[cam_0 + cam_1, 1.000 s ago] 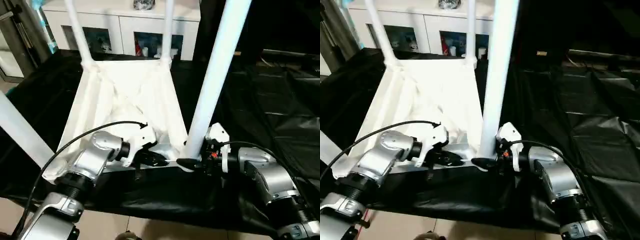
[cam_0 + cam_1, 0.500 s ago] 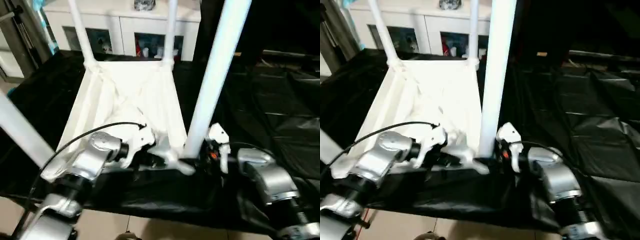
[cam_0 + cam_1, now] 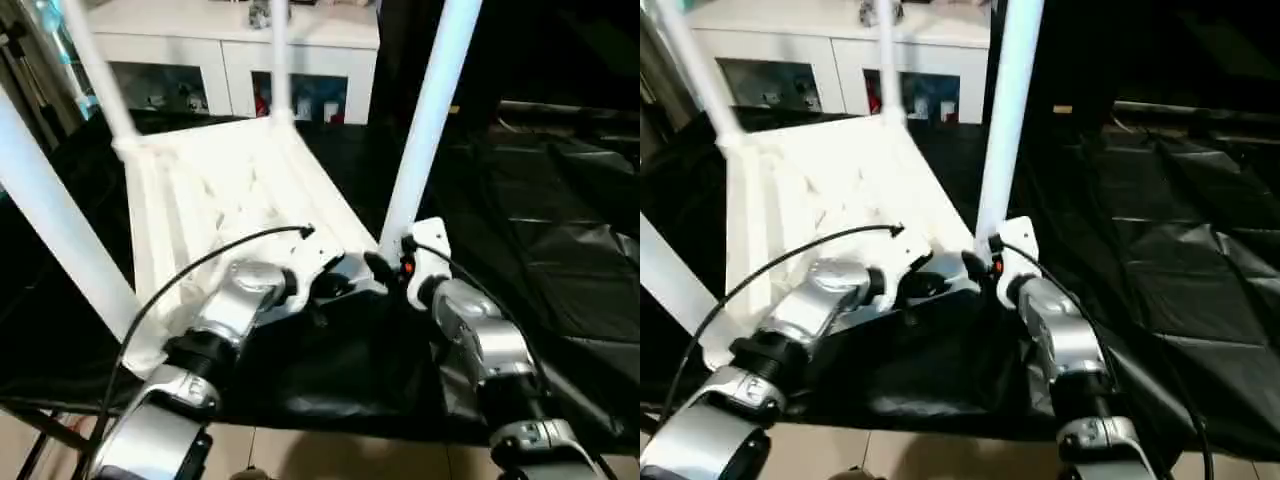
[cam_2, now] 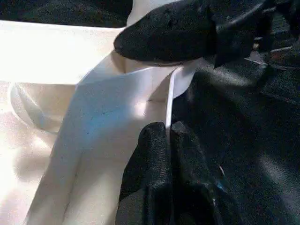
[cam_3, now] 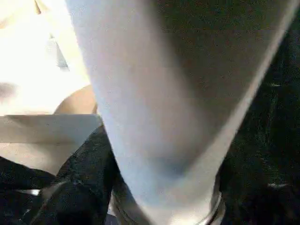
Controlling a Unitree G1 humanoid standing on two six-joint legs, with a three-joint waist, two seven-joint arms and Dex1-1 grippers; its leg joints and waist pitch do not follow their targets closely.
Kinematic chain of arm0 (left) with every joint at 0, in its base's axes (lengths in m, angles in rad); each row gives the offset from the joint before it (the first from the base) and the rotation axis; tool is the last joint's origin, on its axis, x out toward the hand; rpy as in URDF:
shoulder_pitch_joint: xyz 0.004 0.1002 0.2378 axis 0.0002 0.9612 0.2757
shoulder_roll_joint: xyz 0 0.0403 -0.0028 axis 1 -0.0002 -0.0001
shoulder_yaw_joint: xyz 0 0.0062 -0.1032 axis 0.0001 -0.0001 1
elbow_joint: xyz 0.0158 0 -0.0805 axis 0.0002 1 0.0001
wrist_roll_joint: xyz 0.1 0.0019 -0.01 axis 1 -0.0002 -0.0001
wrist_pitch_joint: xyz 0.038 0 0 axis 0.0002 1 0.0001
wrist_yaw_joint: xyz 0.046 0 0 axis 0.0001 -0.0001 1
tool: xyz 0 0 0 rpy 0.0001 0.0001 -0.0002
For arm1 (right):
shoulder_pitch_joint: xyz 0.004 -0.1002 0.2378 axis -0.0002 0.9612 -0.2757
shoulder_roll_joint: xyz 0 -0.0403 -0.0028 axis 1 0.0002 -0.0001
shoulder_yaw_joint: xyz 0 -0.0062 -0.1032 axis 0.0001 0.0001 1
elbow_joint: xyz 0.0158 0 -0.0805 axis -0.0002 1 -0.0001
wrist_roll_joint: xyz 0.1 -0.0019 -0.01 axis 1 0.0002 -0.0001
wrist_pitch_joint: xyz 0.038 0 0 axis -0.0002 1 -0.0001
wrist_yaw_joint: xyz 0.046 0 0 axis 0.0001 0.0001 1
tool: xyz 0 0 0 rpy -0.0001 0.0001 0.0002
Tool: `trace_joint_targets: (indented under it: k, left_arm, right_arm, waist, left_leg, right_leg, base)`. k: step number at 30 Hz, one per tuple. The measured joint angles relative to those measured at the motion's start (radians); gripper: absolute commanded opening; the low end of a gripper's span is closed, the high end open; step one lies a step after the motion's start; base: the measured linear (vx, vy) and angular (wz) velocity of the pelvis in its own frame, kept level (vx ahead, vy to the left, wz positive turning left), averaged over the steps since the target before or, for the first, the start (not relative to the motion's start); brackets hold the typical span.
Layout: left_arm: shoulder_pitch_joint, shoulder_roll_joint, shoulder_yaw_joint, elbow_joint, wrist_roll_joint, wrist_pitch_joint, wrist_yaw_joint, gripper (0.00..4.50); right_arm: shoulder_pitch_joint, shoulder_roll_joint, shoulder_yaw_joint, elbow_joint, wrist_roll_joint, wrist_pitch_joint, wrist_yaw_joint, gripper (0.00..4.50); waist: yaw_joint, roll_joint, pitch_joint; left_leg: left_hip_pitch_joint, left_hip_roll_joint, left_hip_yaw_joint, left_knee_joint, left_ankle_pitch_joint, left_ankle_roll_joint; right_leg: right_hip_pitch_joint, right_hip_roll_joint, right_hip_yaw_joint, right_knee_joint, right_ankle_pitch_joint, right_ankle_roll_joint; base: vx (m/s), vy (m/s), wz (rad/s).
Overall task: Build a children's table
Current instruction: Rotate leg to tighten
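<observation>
Upside-down on the black-draped desk [image 3: 560, 200] lies the children's table [image 3: 215, 190], legs up. Its left pincer [image 4: 167, 140] pinches the thin near rim; the right pincer [image 3: 385, 268] straddles the near-right leg [image 3: 425, 120]. Light, stiff, slippery plastic, probably: grip low, near the socket.

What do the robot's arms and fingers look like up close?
Both forearms are rounded silver metal with ribbed black collars. The left arm carries a thin black cable looping over it; the right arm has a white wrist block with a small red-orange spot. Each ends in two blunt black fingers.
</observation>
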Motion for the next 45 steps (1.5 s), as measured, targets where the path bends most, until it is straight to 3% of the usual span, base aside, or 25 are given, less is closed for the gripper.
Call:
trace_joint_targets:
  k: [3,15,19,25,40,43,45]
  left_arm:
    - [0.000,0.001,0.005,-0.005,-0.003,-0.001,-0.018,0.00]
    - [0.061,0.118,-0.024,-0.099,-0.038,-0.030,-0.267,0.00]
    - [0.079,0.148,-0.037,-0.128,-0.052,-0.031,-0.347,0.00]
    - [0.100,0.187,-0.061,-0.172,-0.075,-0.030,-0.433,0.00]
    - [0.103,0.190,-0.062,-0.176,-0.073,-0.028,-0.442,0.00]
    - [0.091,0.165,-0.048,-0.144,-0.067,-0.029,-0.374,0.00]
    - [0.065,0.141,-0.041,-0.106,-0.052,-0.027,-0.319,0.00]
  right_arm:
    - [0.002,-0.016,0.002,-0.006,-0.002,-0.010,0.043,3.69]
    - [0.094,-0.227,0.113,-0.126,0.033,-0.049,0.490,3.69]
    - [0.112,-0.283,0.133,-0.167,0.067,-0.022,0.613,3.69]
    - [0.123,-0.296,0.165,-0.204,0.098,0.004,0.708,3.69]
    - [0.120,-0.302,0.165,-0.205,0.103,0.029,0.710,2.63]
    - [0.114,-0.268,0.138,-0.194,0.096,0.051,0.620,2.57]
    - [0.102,-0.223,0.110,-0.169,0.074,0.040,0.529,2.55]
  waist:
    - [0.001,0.000,0.000]
    - [0.007,0.000,0.000]
    - [0.016,0.000,0.001]
    - [0.035,-0.001,0.001]
    - [0.045,-0.001,0.002]
    - [0.043,-0.001,0.001]
    - [0.033,-0.001,0.001]
  left_leg:
    - [-0.001,0.000,0.000,-0.002,0.000,0.000]
    - [-0.002,0.000,0.000,-0.004,-0.001,0.000]
    - [-0.003,0.000,0.000,-0.003,-0.001,0.000]
    - [-0.004,0.000,0.000,-0.003,-0.001,0.001]
    - [-0.004,0.000,0.000,-0.003,-0.001,0.001]
    - [-0.002,0.000,0.000,-0.002,0.000,0.000]
    - [0.000,0.000,0.000,-0.001,0.000,0.000]
  right_leg:
    - [-0.002,0.000,0.000,0.000,0.004,-0.003]
    - [-0.003,0.000,-0.001,0.000,0.002,-0.002]
    - [-0.003,0.000,-0.001,0.000,0.002,-0.002]
    - [-0.004,0.000,-0.001,0.000,0.001,-0.002]
    - [-0.003,0.000,-0.001,0.000,0.000,-0.002]
    - [-0.002,0.000,-0.001,0.001,-0.001,0.002]
    - [-0.001,0.000,-0.001,0.002,-0.001,0.002]
  base:
    - [0.000,0.000,0.00]
    - [0.000,0.000,0.00]
    - [0.000,0.000,0.00]
    - [0.000,0.000,0.00]
    - [0.000,0.000,0.00]
    - [0.000,0.000,0.00]
    - [0.000,0.000,0.00]
